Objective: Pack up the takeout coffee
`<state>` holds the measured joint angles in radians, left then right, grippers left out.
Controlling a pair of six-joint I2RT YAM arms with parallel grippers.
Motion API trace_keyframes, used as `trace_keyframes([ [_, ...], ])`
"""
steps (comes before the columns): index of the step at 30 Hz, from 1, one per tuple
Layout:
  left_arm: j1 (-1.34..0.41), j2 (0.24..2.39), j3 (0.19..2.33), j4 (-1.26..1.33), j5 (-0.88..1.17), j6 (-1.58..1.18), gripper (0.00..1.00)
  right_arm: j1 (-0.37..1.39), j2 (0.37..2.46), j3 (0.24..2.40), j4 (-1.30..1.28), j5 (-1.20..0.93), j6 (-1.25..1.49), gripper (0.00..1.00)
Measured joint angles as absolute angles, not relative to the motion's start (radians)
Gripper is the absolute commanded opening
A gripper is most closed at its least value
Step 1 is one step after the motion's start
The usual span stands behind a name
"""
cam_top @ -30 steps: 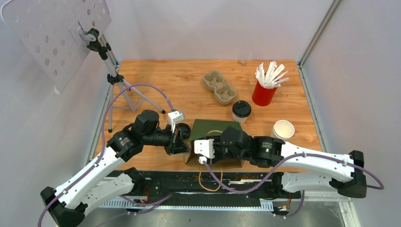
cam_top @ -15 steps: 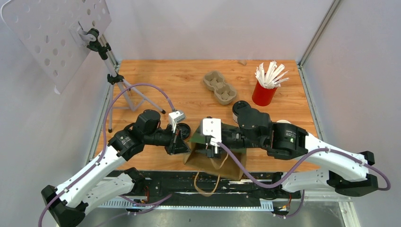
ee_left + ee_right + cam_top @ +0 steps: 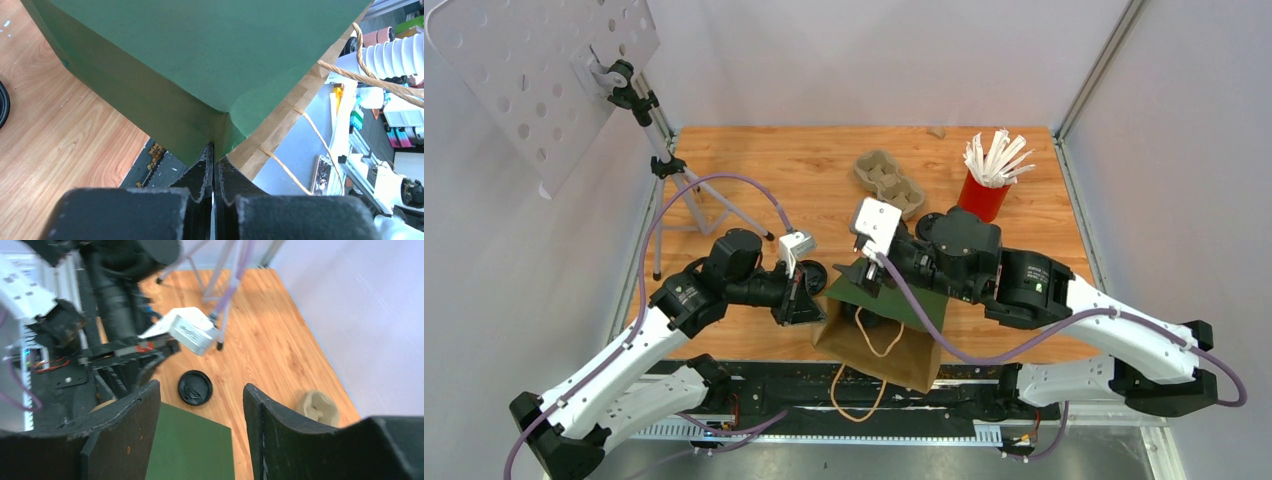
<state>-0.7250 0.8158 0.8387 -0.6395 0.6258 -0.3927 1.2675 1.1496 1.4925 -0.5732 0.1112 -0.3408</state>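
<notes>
A paper bag (image 3: 879,345), green outside and brown inside (image 3: 200,50), stands tilted at the table's near edge. My left gripper (image 3: 807,303) is shut on the bag's left corner edge (image 3: 214,147). My right gripper (image 3: 864,273) hovers open over the bag's green top (image 3: 192,445), nothing between its fingers (image 3: 200,387). A loose black lid (image 3: 812,272) lies flat on the wood just left of the bag (image 3: 195,387). A takeout coffee cup is partly hidden behind my right arm in the top view.
A grey pulp cup carrier (image 3: 889,185) lies at the back centre (image 3: 317,407). A red cup of white stirrers (image 3: 984,195) stands back right. A tripod (image 3: 674,190) with a perforated panel (image 3: 534,70) occupies the left side. White walls close in the table.
My right arm rose from the bag's near side and swung back over it, its jaws widening. The bag stood up taller and tilted. The left gripper kept its hold.
</notes>
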Motion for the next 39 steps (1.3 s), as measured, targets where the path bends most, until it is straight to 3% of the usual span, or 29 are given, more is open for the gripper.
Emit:
trace_keyframes([
  [6,-0.725,0.816,0.864,-0.665,0.616,-0.406,0.00,1.052,1.183,1.495,-0.615,0.214,-0.210,0.63],
  [16,-0.725,0.832,0.924,-0.739,0.585,-0.406,0.00,0.714,1.388,1.471,-0.788,0.234,-0.090,0.86],
  [24,-0.725,0.833,0.931,-0.770,0.571,-0.406,0.00,0.490,1.534,1.443,-0.891,0.115,-0.059,0.97],
  [30,-0.725,0.840,0.942,-0.778,0.560,-0.405,0.00,0.394,1.612,1.445,-0.946,0.018,-0.053,0.96],
  [39,-0.725,0.850,0.948,-0.788,0.552,-0.406,0.00,0.389,1.668,1.449,-0.970,-0.034,-0.054,0.95],
])
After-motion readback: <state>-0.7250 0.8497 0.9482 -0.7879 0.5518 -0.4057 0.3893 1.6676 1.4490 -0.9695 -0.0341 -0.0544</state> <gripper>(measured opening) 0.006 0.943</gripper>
